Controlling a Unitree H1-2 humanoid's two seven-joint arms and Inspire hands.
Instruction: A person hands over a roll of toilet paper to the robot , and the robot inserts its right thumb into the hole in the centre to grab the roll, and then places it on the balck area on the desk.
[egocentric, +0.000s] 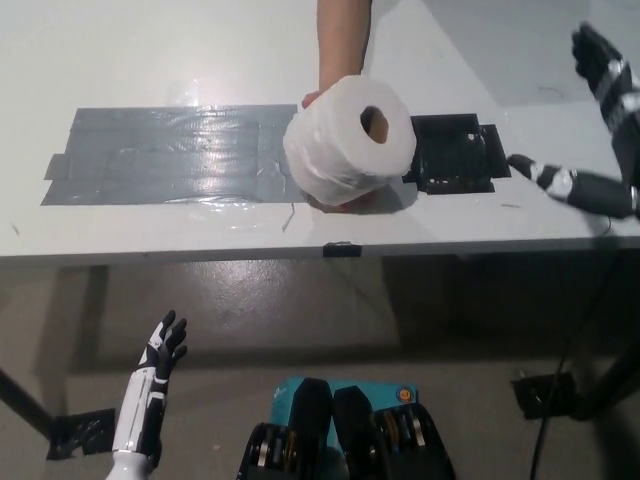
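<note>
A person's hand (335, 60) reaches in from the top and holds a white toilet paper roll (345, 140) above the desk, its centre hole facing me. The black area (455, 155) lies on the desk just right of the roll. My black right hand (600, 130) is raised at the right edge, open with fingers spread, well to the right of the roll and apart from it. My white left hand (160, 355) rests open at the lower left, below the desk edge.
A wide patch of grey tape (170, 155) covers the white desk (150, 50) left of the roll. The desk's front edge (340, 250) runs across the middle of the picture, with floor below. A black stand base (545, 395) sits at the lower right.
</note>
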